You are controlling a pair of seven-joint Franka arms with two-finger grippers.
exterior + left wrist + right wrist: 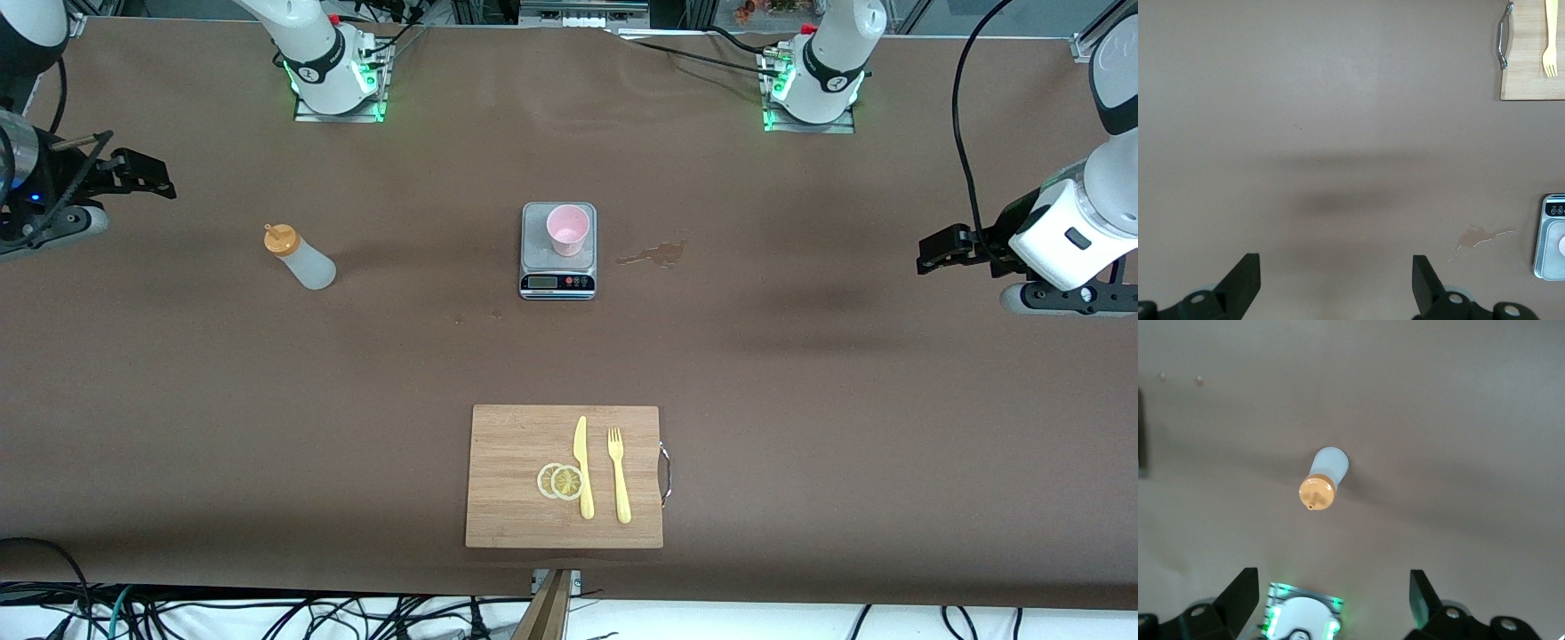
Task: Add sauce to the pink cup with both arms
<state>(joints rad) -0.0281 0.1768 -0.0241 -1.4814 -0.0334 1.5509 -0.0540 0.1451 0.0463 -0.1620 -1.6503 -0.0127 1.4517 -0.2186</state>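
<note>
Landmark: scale (557, 252), a small grey metal slab with a dark display strip, mid-table.

Pink cup (567, 229): smooth round tumbler, upright on the scale's platform, mouth open. Contents cannot be read from above.

Sauce bottle (300, 257): soft translucent squeeze bottle with an orange nozzle cap, upright, well apart from the scale toward the right arm's end of the table.

Spill (656, 255): thin glossy puddle just beside the scale, toward the left arm's end.

Cutting board (564, 476): pale wooden rectangle with a metal handle, nearer the front camera than the scale; carries a yellow plastic knife (583, 467), a fork (619, 474) and two lemon slices (560, 481).

Table (853, 391): matte brown covering.

Right gripper (1331, 600): high over the table near the bottle, fingers spread wide, holding nothing.

Left gripper (1337, 283): over bare table at its own end, well apart from the scale, fingers likewise spread, waiting.

Stage: bottle standing free and both arms drawn back fits either the approach to the bottle or the pour finished and the bottle set back. The pictures do not settle which.
</note>
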